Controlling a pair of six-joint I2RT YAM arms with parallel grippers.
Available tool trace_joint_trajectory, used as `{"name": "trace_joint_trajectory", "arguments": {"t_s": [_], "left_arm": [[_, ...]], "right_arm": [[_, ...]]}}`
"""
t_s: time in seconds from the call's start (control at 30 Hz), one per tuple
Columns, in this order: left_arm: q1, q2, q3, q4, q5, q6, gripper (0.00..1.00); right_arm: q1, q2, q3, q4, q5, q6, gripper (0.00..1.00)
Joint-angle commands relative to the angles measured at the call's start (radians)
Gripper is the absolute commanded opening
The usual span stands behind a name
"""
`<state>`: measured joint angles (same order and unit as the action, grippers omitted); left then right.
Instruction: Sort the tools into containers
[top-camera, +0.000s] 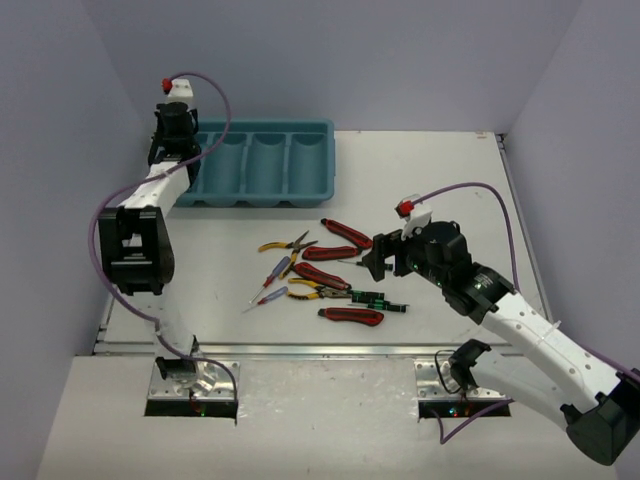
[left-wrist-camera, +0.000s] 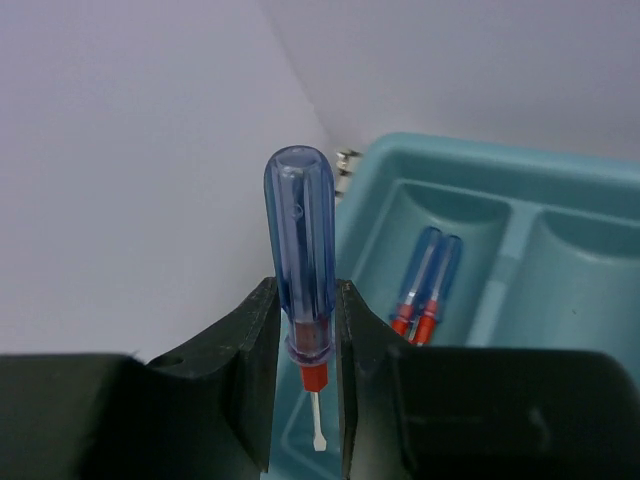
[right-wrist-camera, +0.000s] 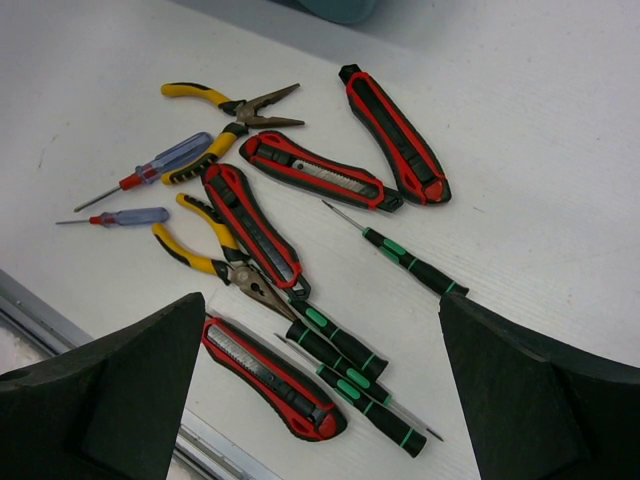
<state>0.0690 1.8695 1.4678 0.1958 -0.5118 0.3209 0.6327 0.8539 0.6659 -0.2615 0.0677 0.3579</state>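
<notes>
My left gripper (top-camera: 172, 150) hangs over the left end of the teal tray (top-camera: 265, 127), shut on a blue-handled screwdriver (left-wrist-camera: 300, 250) that points tip-down above the leftmost compartment (left-wrist-camera: 445, 215). Two more blue screwdrivers (left-wrist-camera: 425, 290) lie in that compartment. My right gripper (top-camera: 378, 258) stands wide open above the pile of tools, holding nothing. Below it lie several black-and-green precision screwdrivers (right-wrist-camera: 340, 340), several red-and-black utility knives (right-wrist-camera: 270, 378), two yellow-handled pliers (right-wrist-camera: 205, 250) and two blue-handled screwdrivers (right-wrist-camera: 170, 160).
The tool pile (top-camera: 320, 275) sits mid-table, in front of the tray. The other three compartments (top-camera: 270, 160) look empty from above. A metal rail (top-camera: 300, 348) runs along the table's near edge, close to the nearest knife (top-camera: 351, 316).
</notes>
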Motion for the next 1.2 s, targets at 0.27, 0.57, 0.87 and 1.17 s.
{"name": "trace_joint_trajectory", "arguments": {"t_s": [0.27,0.57,0.87,1.17], "left_arm": [[0.021,0.144,0.165,-0.032,-0.029,-0.04,0.94],[0.019,-0.008,0.508,-0.597,0.252,-0.526,1.0],[-0.447,-0.445,-0.245,-0.55,0.296,-0.578,1.0],[-0.663,-0.419,-0.474,-0.642,0.294,-0.582,0.81]], "right_arm": [[0.001,0.045,0.003,0.059,0.028,-0.021,0.99],[-0.001,0.049,-0.001,0.056,0.045,-0.027,0.99],[0.0,0.026,-0.004,0.053,0.04,-0.037,0.99],[-0.001,0.004,-0.009,0.053,-0.008,-0.045,0.99]]}}
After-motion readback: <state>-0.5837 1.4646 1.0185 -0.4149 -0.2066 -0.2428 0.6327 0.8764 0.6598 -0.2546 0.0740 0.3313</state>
